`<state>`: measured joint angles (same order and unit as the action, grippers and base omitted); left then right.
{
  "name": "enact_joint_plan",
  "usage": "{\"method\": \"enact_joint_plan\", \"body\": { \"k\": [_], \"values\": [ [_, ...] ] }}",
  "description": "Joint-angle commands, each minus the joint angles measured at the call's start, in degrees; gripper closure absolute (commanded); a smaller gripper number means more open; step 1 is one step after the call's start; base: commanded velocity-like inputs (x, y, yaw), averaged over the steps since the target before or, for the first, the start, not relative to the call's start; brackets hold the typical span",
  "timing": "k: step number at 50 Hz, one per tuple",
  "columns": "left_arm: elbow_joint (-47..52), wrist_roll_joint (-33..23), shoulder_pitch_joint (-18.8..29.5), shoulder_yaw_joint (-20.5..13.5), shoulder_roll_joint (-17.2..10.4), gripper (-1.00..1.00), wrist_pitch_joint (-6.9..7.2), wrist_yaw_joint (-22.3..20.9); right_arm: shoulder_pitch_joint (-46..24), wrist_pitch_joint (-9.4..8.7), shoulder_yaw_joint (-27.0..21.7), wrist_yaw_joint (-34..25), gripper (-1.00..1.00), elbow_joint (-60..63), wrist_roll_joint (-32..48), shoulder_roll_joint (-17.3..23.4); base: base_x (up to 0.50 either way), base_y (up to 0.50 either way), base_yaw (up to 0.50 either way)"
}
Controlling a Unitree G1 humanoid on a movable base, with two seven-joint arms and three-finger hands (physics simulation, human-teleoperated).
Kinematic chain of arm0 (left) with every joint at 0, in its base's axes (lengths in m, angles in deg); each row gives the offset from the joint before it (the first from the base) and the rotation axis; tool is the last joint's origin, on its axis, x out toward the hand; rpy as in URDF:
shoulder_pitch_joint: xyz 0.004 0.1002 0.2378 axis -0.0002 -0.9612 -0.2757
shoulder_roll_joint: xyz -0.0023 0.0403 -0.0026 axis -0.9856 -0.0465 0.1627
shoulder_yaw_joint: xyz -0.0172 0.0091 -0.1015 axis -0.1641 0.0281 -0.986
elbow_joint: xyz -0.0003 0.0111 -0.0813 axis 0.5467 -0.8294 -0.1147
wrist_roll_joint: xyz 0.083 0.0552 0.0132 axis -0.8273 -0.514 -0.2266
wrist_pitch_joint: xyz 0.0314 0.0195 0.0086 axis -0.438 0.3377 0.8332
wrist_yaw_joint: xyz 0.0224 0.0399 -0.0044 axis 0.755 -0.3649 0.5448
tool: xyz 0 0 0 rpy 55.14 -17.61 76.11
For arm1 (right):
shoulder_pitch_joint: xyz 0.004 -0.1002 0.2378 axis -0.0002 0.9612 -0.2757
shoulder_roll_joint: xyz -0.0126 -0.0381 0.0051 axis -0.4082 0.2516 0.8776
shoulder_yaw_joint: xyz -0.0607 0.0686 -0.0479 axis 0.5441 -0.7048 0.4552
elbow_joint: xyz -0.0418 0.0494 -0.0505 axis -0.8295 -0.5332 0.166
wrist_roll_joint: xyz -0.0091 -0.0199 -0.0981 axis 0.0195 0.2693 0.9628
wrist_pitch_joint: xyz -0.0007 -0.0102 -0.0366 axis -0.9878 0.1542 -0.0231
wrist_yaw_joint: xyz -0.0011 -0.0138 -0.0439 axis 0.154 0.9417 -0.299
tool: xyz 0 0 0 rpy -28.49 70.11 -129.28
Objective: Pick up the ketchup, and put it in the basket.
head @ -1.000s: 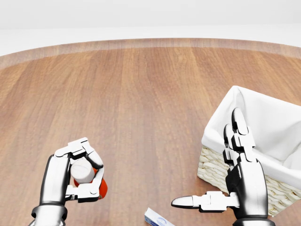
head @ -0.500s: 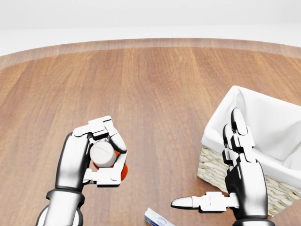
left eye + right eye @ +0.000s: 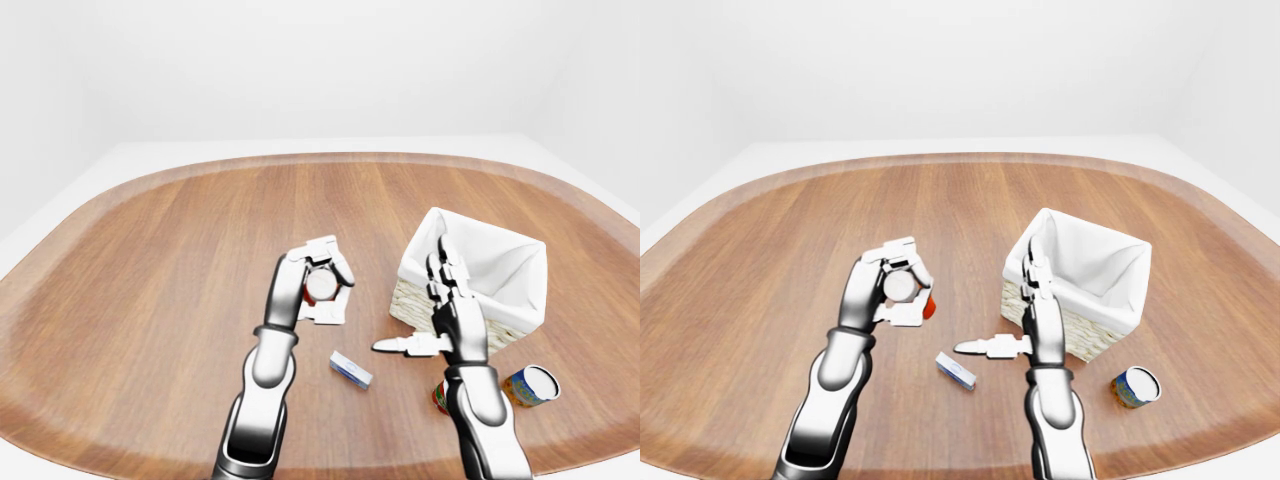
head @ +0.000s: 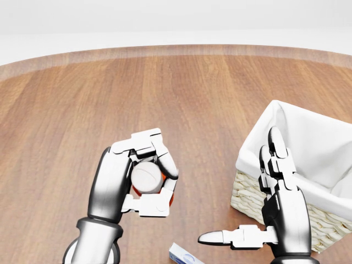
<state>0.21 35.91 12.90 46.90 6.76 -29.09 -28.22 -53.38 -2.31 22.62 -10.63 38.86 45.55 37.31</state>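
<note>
Red ketchup [image 4: 146, 180], white cap toward camera, gripped in left hand [image 4: 144, 175].

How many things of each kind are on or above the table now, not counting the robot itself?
Ketchup bottle, held in the left robot hand: 1
Basket: 1
Small white-and-blue box: 1
Cans: 2, one with a blue label, one red, partly hidden by the right arm
Total: 5

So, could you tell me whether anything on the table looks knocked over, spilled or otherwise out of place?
Only one thing: the can at the right-eye view's lower right lies tipped on its side. No spill shows. The basket sits upright, and the left hand grips the ketchup.
</note>
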Motion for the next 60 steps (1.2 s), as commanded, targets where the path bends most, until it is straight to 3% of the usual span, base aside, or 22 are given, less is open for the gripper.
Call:
{"method": "enact_joint_plan", "body": {
  "k": [1, 13, 33, 60],
  "values": [
    [-0.9, 1.0, 2.0, 2.6, 1.9, 0.93, 0.0, 2.7, -0.1, 0.3, 0.2, 0.4, -1.0, -0.2, 0.5, 0.0, 0.0, 0.0, 0.0],
    [-4.1, -1.0, 2.0, 5.5, 3.3, 0.93, 0.0, 3.3, 0.3, 0.34, 0.7, 0.4, -1.0, 0.1, 0.6, 0.0, 0.0, 0.0, 0.0],
    [-1.3, -3.5, 3.6, 9.8, 6.0, 0.92, 0.0, 2.8, 0.4, 0.54, 1.4, 0.6, -1.0, 0.0, 0.8, 0.2, 0.0, 0.0, 0.0],
    [1.3, -4.0, 1.4, 16.6, 6.9, 0.93, 0.0, 4.1, 0.8, 0.47, 0.7, 0.3, -1.0, 0.8, 0.3, 0.2, 0.0, 0.0, 0.0]
  ]
}}
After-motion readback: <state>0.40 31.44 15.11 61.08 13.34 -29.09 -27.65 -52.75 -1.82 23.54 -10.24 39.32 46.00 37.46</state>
